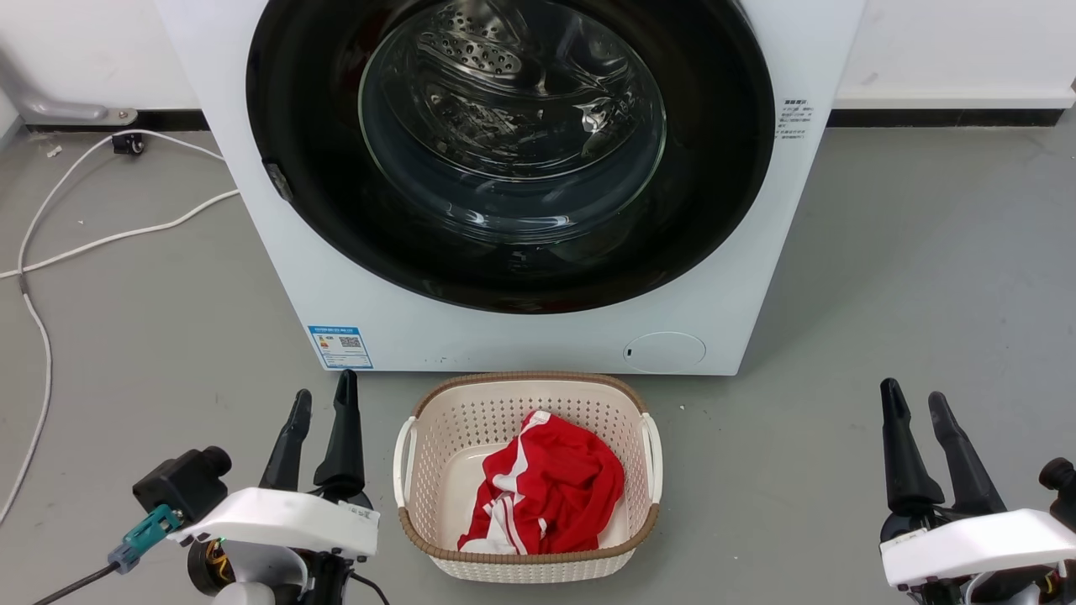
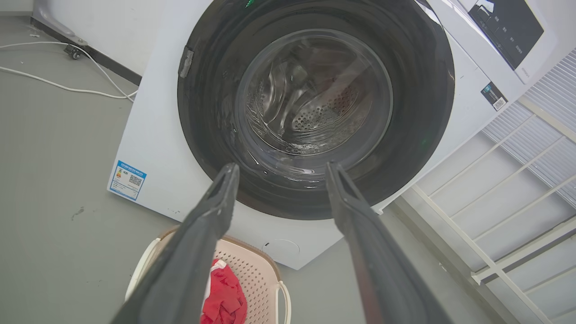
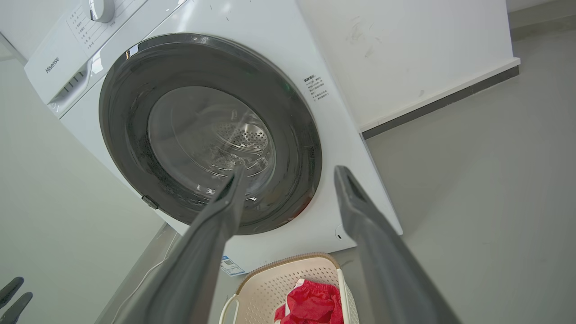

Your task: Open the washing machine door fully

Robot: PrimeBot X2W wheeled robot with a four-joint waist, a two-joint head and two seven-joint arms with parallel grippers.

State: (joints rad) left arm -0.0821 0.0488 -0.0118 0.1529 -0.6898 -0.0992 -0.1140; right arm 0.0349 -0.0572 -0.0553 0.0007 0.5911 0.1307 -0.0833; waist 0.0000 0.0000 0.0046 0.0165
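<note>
Left tool and right tool both hang low over the grey floor with their long dark fingers parted and nothing between them. They sit well apart from each other and short of the machine, which reads as a ready pose before any reach. Between them, just in front of the machine, stands a cream perforated plastic basket with a brown rim holding a crumpled red and white garment. Any approach probably has to pass over or beside it.

Beyond the basket, the large round glossy black washing machine door with its bulging clear glass centre lies shut, flush against the white machine front. The task looks unstarted. A small grey catch sits on the door's rim on the robot's left. That is likely the place to pull, so the left tool seems better placed.

From the left wrist view, the left tool points at the lower part of the door. The catch is up and to its left, and a dark control panel and a white slatted rack appear. From the right wrist view, the right tool frames the door, and a white dial shows above it. I cannot make out a hinge in any of the three.
</note>
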